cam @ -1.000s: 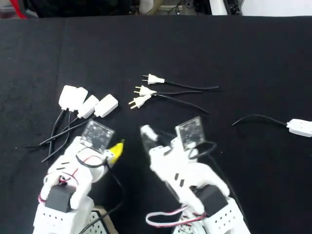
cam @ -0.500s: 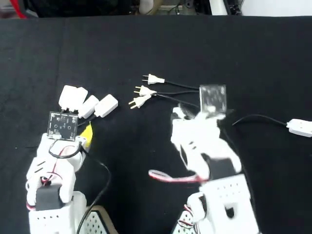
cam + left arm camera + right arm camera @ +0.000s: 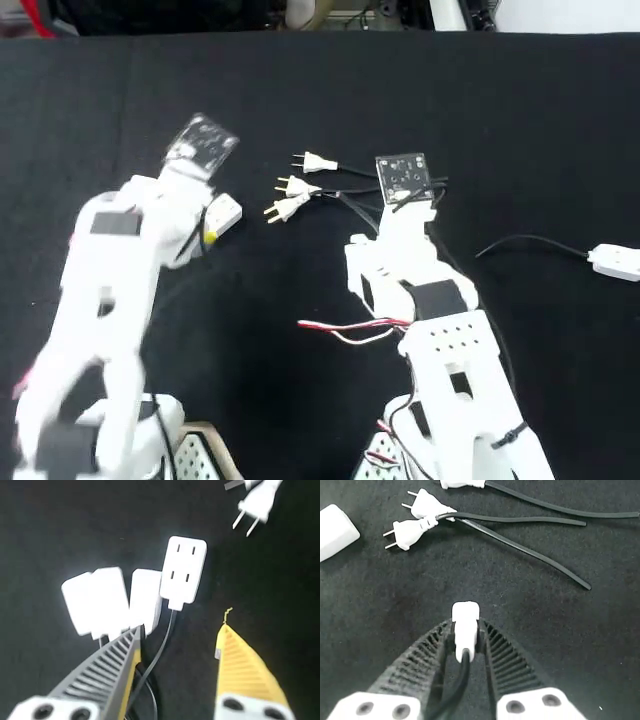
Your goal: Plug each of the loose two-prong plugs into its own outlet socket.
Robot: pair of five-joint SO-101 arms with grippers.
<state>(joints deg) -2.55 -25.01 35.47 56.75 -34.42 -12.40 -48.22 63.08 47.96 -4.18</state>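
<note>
Several white outlet sockets (image 3: 145, 600) lie side by side, and the end one (image 3: 184, 570) shows its slots. My left gripper (image 3: 180, 630) hangs open just above them, its grey finger (image 3: 245, 670) beside that socket's cord. My right gripper (image 3: 465, 625) is shut on a white plug (image 3: 465, 630) whose black cord runs back between the fingers. Its prongs are hidden. Three loose two-prong plugs (image 3: 410, 532) (image 3: 427, 505) (image 3: 462, 484) lie on the cloth ahead of it. From above, those plugs (image 3: 295, 185) lie between the sockets (image 3: 225, 213) and the right arm (image 3: 410, 260).
Black cords (image 3: 385, 180) trail right from the loose plugs, partly under the right arm. Another white piece (image 3: 615, 260) on a black cord lies at the right edge. The table is covered in black cloth (image 3: 500, 110).
The left arm has swung forward to above the sockets. The right arm has shifted slightly forward and to the right.
</note>
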